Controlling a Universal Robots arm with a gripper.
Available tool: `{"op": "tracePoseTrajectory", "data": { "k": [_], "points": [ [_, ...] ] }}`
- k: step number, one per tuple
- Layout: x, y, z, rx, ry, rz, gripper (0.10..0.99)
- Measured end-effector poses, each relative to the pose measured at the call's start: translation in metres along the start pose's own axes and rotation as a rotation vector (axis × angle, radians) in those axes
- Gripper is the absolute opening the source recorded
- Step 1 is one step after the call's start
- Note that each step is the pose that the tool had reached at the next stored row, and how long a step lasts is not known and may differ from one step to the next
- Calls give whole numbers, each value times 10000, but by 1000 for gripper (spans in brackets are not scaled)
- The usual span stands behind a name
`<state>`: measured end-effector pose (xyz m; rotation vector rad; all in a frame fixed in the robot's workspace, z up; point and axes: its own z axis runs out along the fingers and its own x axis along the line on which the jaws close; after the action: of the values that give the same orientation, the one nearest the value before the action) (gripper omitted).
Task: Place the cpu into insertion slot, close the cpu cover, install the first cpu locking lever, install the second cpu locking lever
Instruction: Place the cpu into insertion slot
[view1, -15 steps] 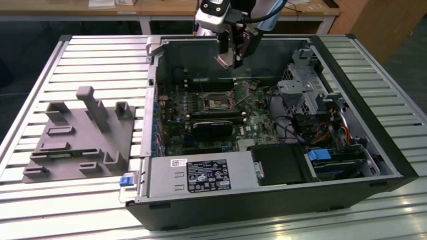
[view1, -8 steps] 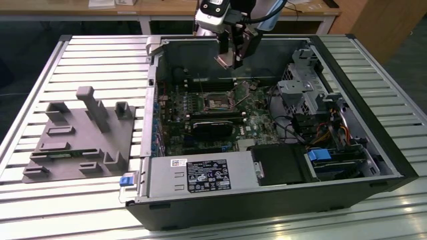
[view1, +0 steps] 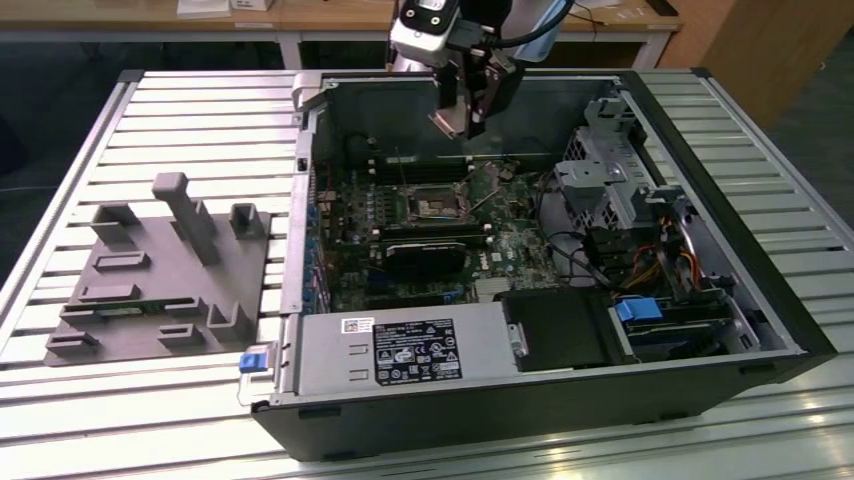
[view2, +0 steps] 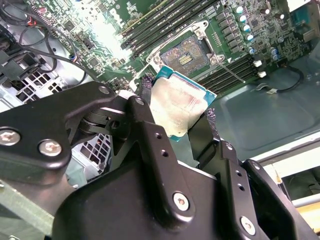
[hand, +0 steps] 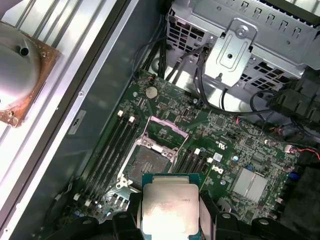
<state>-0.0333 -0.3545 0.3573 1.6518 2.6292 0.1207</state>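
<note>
The computer case (view1: 534, 400) lies open on its side on a slatted metal table (view1: 200, 110). The arm reaches down into the case from above. The gripper (view1: 461, 128) hangs over the green circuit board, up near the case's back wall in the exterior view.

It is carrying the chip (view2: 177, 107), clamped between the two black fingers (view2: 145, 125), one against each of two opposite edges. The dull silver top faces the cameras in both wrist views, and it is smeared with pale residue. A thin blue-green border shows around the metal. The chip reaches out past the fingertips, and most of its face is bare between them. It is up in the air, clear of the board.

The socket (hand: 150, 162) sits on the board below, close to the chip's leading edge in the first wrist view but not touching it. Its tan centre is uncovered. The cover (hand: 166, 131) is swung back off the socket and stands on the side away from the chip. Long black memory slots (hand: 112, 145) run along either side of the socket.

A grey moulded holder (view1: 160, 280) rests on the table at the exterior view's left, well apart from the case.
</note>
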Motion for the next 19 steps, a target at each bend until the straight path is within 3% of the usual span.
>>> {"op": "tracePoseTrajectory", "data": {
  "k": [19],
  "points": [
    [0, -1, 18, -2, -11, 133, 541]
  ]
}}
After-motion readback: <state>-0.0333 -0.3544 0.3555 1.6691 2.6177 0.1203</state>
